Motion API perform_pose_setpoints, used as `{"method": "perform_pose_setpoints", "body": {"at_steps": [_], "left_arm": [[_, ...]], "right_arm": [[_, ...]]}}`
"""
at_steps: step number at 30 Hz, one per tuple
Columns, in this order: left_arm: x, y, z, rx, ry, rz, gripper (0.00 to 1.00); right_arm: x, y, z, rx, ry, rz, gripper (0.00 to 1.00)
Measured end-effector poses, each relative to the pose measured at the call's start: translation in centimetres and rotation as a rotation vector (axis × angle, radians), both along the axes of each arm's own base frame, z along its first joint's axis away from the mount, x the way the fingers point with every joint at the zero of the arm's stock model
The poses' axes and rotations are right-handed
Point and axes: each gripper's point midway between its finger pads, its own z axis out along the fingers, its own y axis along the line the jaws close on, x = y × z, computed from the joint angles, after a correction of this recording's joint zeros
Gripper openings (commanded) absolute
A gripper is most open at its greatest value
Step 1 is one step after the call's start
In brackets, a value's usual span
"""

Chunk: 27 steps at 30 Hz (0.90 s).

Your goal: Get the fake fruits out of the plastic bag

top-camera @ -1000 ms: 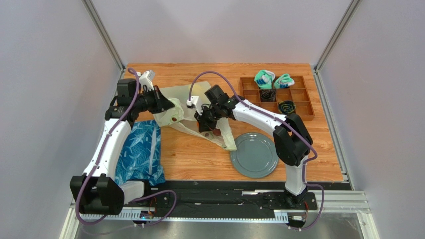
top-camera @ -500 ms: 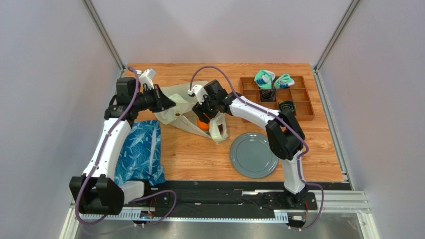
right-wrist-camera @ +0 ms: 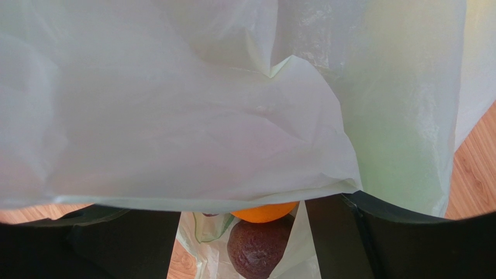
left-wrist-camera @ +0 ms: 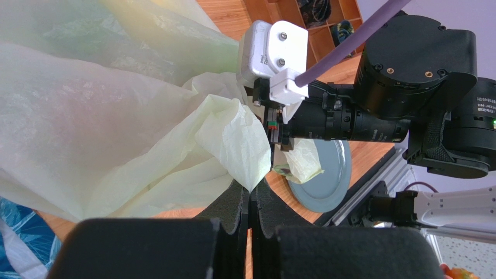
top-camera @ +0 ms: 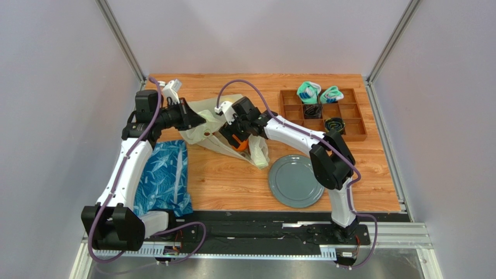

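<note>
Toward the far left of the table [top-camera: 233, 189], the plastic bag [top-camera: 205, 109] sits bunched between the two arms, with a loose fold trailing to the near right, close to the grey plate [top-camera: 296, 181]. No print or writing on the bag can be read. The only writing anywhere is a patch of white lettering [left-wrist-camera: 486, 100] on a black joint housing in the left wrist view, too small to make out.

The left gripper [left-wrist-camera: 250, 195] is clamped tight on a fold of the bag's film, which is pinched between its dark pads. The right gripper [right-wrist-camera: 241, 235] stands wide and grips nothing, with the film draped across its fingers and filling most of its camera's view. In the gap below that film show the underside of an orange [right-wrist-camera: 263, 212] and, just nearer the camera, a dark brown fruit [right-wrist-camera: 259, 249], both partly covered. Whether they touch cannot be told, and any other fruits are hidden by the bag.

A blue leaf-patterned bag [top-camera: 166, 177] lies at the near left, partly under the left arm. At the far right, a wooden tray [top-camera: 360, 136] holds rolled socks [top-camera: 308, 91] in its far compartments. Dark items in other compartments are too small to identify.
</note>
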Motion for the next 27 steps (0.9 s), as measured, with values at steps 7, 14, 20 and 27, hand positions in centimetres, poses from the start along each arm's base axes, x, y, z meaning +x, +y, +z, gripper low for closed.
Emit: {"method": "perform_pose_setpoints", "body": {"at_steps": [7, 14, 20, 27], "left_arm": [[-1.1, -0.2, 0.5, -0.006, -0.009, -0.022, 0.00], [-6.5, -0.6, 3.7, -0.018, -0.116, -0.088, 0.00], [-8.8, -1.0, 1.2, -0.040, -0.074, -0.123, 0.00], [-9.5, -1.1, -4.1, -0.060, 0.095, -0.112, 0.00]], "right_arm": [[0.5, -0.6, -0.1, -0.007, 0.005, -0.078, 0.76], [0.5, -0.7, -0.2, -0.011, 0.006, -0.096, 0.73], [-1.0, -1.1, -2.2, -0.048, 0.044, -0.083, 0.72], [-2.3, -1.1, -2.9, -0.075, 0.052, -0.070, 0.71]]}}
